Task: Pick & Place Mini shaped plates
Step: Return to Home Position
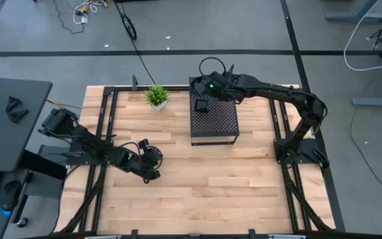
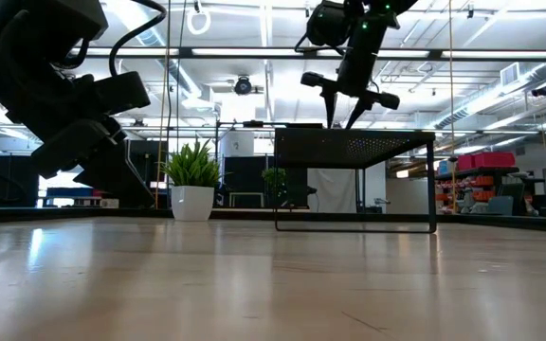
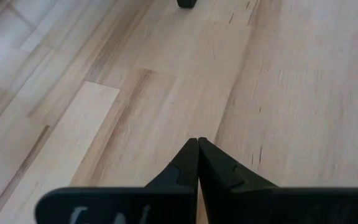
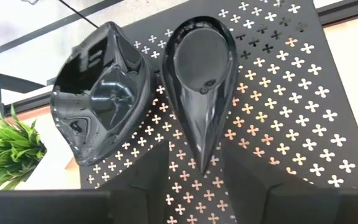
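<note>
Two glossy black mini shaped plates lie on the top of the black perforated box [image 1: 221,126], near its far left corner. One is a teardrop plate [image 4: 201,81]. The other is a rounded leaf-shaped plate [image 4: 101,93] at the box's edge, and it looks tilted. My right gripper [image 4: 197,186] hangs open just above the box [image 2: 341,121]. Its fingers stand on either side of the teardrop's pointed tip without touching it. My left gripper [image 3: 197,142] is shut and holds nothing; it hovers over the bare wood at the table's left [image 1: 152,174].
A small green potted plant [image 1: 156,97] stands left of the box at the table's far side. The box stands on thin legs [image 2: 354,180]. Bare wooden tabletop [image 1: 211,186] stretches across the near half. A black frame [image 1: 105,106] runs along the table's edges.
</note>
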Action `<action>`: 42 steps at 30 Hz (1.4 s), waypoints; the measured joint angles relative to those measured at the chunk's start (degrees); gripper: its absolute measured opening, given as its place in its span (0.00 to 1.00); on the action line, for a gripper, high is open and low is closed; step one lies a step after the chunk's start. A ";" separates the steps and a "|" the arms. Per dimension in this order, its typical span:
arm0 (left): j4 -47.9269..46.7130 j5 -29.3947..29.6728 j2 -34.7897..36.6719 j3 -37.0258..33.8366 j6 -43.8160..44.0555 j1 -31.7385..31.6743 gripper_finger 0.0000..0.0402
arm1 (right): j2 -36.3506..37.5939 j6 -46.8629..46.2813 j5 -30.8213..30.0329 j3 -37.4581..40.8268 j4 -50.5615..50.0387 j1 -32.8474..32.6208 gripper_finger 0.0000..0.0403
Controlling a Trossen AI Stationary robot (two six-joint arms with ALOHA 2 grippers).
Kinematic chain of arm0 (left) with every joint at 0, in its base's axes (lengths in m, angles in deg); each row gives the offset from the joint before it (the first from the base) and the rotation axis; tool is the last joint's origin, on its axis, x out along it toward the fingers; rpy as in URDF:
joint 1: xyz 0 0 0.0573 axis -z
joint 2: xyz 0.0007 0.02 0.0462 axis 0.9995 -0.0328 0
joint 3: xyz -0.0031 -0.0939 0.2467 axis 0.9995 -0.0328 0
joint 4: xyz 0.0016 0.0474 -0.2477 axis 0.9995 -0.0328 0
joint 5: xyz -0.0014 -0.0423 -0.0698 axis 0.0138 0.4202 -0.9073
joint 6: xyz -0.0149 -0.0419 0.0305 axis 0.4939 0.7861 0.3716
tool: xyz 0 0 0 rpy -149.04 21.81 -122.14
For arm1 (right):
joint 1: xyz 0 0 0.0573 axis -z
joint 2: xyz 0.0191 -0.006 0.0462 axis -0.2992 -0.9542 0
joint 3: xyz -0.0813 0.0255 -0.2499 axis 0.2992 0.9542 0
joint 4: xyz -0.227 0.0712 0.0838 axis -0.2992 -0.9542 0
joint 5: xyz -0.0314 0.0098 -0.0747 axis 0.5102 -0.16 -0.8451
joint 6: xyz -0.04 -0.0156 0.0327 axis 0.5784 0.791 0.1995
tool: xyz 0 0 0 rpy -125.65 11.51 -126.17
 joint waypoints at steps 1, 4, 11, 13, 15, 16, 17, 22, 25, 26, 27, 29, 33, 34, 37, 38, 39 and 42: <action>0.00 -0.01 0.00 0.00 0.00 0.00 0.03 | 0.00 0.03 0.01 0.01 0.25 0.00 0.37; 0.00 -0.01 0.00 0.00 0.00 0.00 0.03 | 0.00 0.24 0.12 0.01 0.91 0.00 0.38; 0.02 0.00 0.00 0.00 0.00 0.00 0.03 | 0.63 6.40 3.33 -0.01 3.47 0.47 0.30; 0.01 -0.01 0.00 0.00 0.00 0.00 0.03 | 1.32 9.00 4.50 0.00 4.26 1.03 0.25; 0.02 -0.01 0.00 0.00 0.00 0.00 0.03 | 2.40 13.55 4.47 0.01 5.99 1.18 0.21; 0.01 -0.01 0.00 0.00 0.07 -0.01 0.03 | 3.11 16.29 3.95 0.00 6.23 1.19 0.18; 0.00 -0.01 0.00 0.00 0.07 0.00 0.03 | 4.00 19.08 3.35 0.01 6.24 1.17 0.15; 0.02 -0.01 0.00 0.00 0.15 0.04 0.03 | 9.21 37.39 1.07 -0.01 4.45 -2.52 0.04; 0.04 -0.01 0.00 0.00 1.06 0.07 0.03 | 12.66 48.03 1.48 -0.01 2.66 -8.75 0.01; 0.10 -0.01 0.00 0.00 1.50 0.09 0.03 | 13.99 50.48 1.52 -0.01 1.79 -11.15 0.01; 0.27 -0.01 0.00 0.00 1.62 0.08 0.03 | 15.36 51.83 1.55 -0.01 1.02 -13.58 0.02; 0.73 -0.01 0.00 0.00 1.84 0.07 0.03 | 18.26 52.47 1.59 -0.01 0.49 -18.53 0.03; 2.97 -0.04 0.00 -0.02 1.79 0.09 0.03 | 23.90 52.41 4.51 -0.06 -3.96 -28.56 0.02; 3.98 -0.21 0.00 -0.02 1.75 0.09 0.03 | 24.89 50.47 6.26 -0.06 -6.59 -30.94 0.01; 7.38 -1.11 0.00 -0.03 1.62 0.09 0.03 | 27.10 41.13 10.79 -0.06 -13.66 -37.71 0.01; 8.78 -1.49 0.00 -0.04 1.60 0.09 0.03 | 27.55 39.72 10.63 -0.06 -16.17 -40.00 0.01; 10.15 -1.76 0.00 -0.04 1.57 0.09 0.03 | 27.85 39.00 9.21 0.07 -17.44 -42.77 0.01; 14.21 -1.91 0.00 -0.04 1.27 0.11 0.03 | 29.09 37.84 1.75 2.26 -16.86 -51.44 0.02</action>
